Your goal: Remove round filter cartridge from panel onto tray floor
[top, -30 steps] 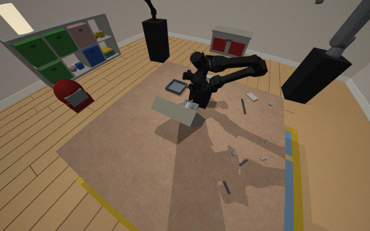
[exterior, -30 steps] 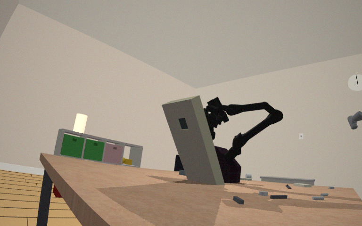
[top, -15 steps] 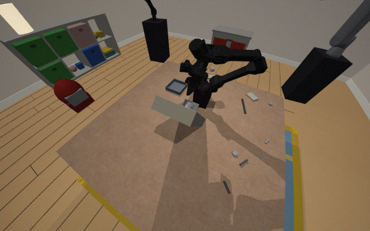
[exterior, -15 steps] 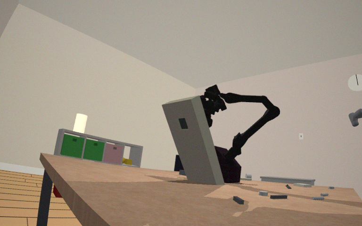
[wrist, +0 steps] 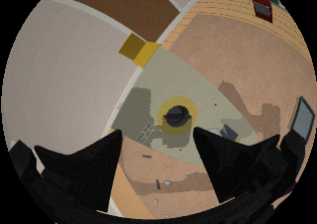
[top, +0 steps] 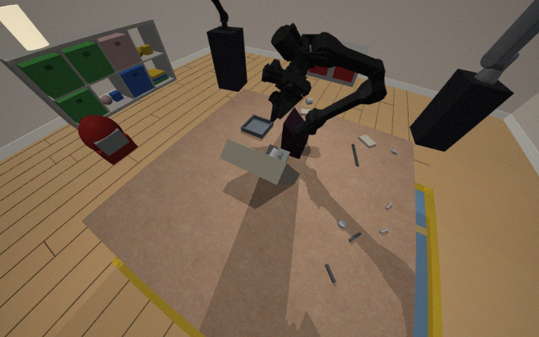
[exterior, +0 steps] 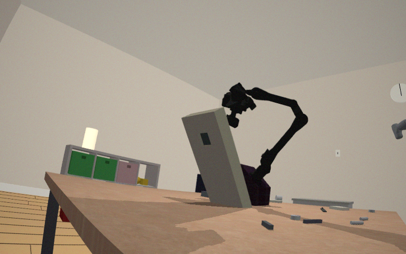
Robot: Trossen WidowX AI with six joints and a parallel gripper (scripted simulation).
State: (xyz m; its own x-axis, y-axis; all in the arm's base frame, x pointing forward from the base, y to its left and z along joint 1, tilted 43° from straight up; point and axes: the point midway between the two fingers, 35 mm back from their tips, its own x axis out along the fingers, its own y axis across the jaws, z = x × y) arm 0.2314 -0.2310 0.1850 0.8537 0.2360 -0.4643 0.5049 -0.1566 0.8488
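Gripper [wrist: 157, 145] — raised above panel [top: 252, 160], fingers spread wide, gripping nothing. Cartridge [top: 276, 153] — grey cylinder lying behind panel's top edge, out of yellow-ringed socket [wrist: 176, 116], apart from fingers. Tray [top: 257, 126] — on table [top: 180, 217], just beyond.

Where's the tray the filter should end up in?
In the top view, the blue-grey tray sits on the table just behind the tilted grey panel, beside the arm's dark base.

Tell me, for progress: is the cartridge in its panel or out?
Out: the yellow ring on the panel surrounds a dark hollow; the gripper holds nothing.
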